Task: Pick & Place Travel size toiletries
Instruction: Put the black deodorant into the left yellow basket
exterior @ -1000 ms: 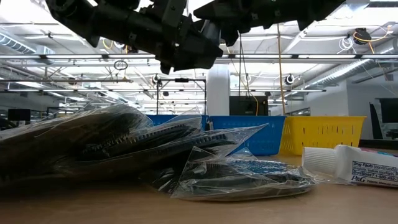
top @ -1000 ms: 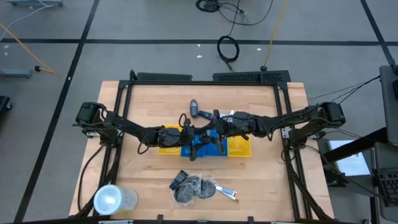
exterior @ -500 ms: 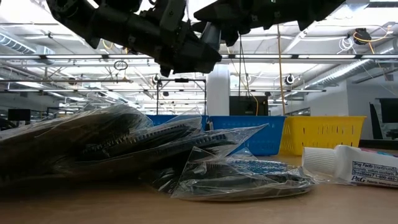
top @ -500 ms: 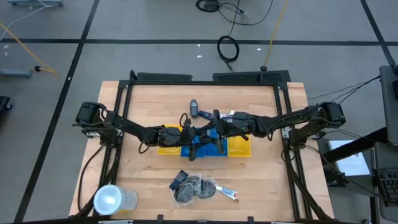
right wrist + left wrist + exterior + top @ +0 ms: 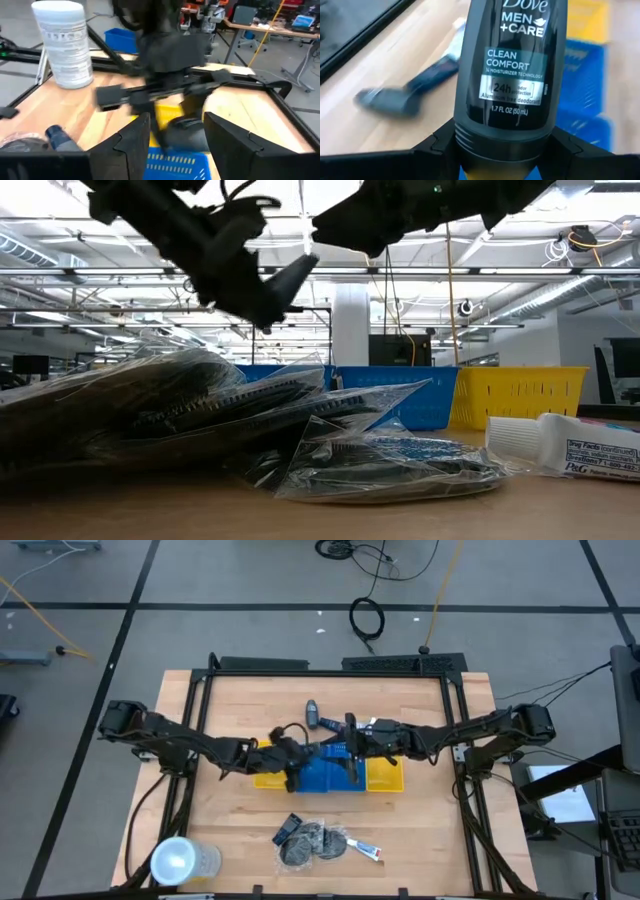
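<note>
The left gripper (image 5: 502,150) clamps a dark bottle (image 5: 512,70) labelled "Dove Men+Care Clean Comfort" above the blue tray (image 5: 325,776), while the right gripper (image 5: 172,137), fingers partly open, hovers beside it.

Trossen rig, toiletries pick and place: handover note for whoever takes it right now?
Left gripper: shut on a dark grey Dove deodorant bottle, held above the yellow and blue slotted trays mid-table.
Right gripper: open, empty, over the blue tray beside the left one.
Dark little bottle lies on the wood beyond the trays.
Front edge pile: bagged dark mesh puffs, small dark item, white tube with red and blue ends.
Whether anything is already placed, cannot tell. Left: place the held bottle, then the loose items.
</note>
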`<state>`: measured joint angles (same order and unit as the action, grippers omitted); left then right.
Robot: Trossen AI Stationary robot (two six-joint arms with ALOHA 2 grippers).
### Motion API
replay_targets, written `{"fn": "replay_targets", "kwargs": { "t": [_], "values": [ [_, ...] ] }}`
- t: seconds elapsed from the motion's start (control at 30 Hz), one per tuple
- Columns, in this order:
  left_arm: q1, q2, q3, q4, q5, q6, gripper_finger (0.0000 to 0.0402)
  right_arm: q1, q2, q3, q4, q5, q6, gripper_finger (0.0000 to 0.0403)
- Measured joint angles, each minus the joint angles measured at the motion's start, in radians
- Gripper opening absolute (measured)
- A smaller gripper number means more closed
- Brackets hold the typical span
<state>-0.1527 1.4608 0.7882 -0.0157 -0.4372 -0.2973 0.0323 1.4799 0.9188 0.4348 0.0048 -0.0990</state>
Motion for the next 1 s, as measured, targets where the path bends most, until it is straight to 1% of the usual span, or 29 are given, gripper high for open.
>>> {"fn": "replay_targets", "kwargs": {
  "t": [0.07,0.2,0.27,0.33,0.43,0.57,0.67,0.77,0.87,1.0],
  "values": [
    [-0.003,-0.035,0.0,-0.129,-0.024,-0.061,0.0181,0.001,0.0,0.0,-0.015,0.017,0.0,0.0177],
    [-0.011,-0.082,0.001,-0.313,-0.048,-0.209,0.0181,-0.002,0.0,0.0,-0.033,0.025,0.0,0.0176],
    [-0.016,-0.092,0.0,-0.363,-0.067,-0.279,0.0181,0.0,0.0,0.0,-0.035,0.023,0.003,0.0176],
    [-0.016,-0.088,0.002,-0.407,-0.063,-0.362,0.0181,0.0,0.0,0.0,-0.036,0.021,0.005,0.0176],
    [-0.014,-0.084,0.0,-0.478,-0.038,-0.489,0.0181,-0.001,0.0,0.0,-0.043,0.022,0.005,0.0177],
    [-0.013,-0.075,0.001,-0.561,0.047,-0.612,0.0181,0.0,0.0,0.0,-0.065,0.021,0.005,0.0176],
    [-0.013,-0.074,0.0,-0.569,0.078,-0.679,0.0181,0.0,0.0,0.0,-0.067,0.021,0.005,0.0173],
    [-0.013,-0.074,0.0,-0.558,0.078,-0.685,0.0182,0.0,0.0,0.0,-0.067,0.021,0.005,0.0172],
    [-0.013,-0.074,0.0,-0.555,0.079,-0.686,0.0193,0.0,0.0,0.0,-0.069,0.021,0.005,0.0173],
    [-0.013,-0.073,0.0,-0.556,0.113,-0.697,0.0194,0.0,0.0,0.0,-0.072,0.021,0.005,0.0175]
  ]
}}
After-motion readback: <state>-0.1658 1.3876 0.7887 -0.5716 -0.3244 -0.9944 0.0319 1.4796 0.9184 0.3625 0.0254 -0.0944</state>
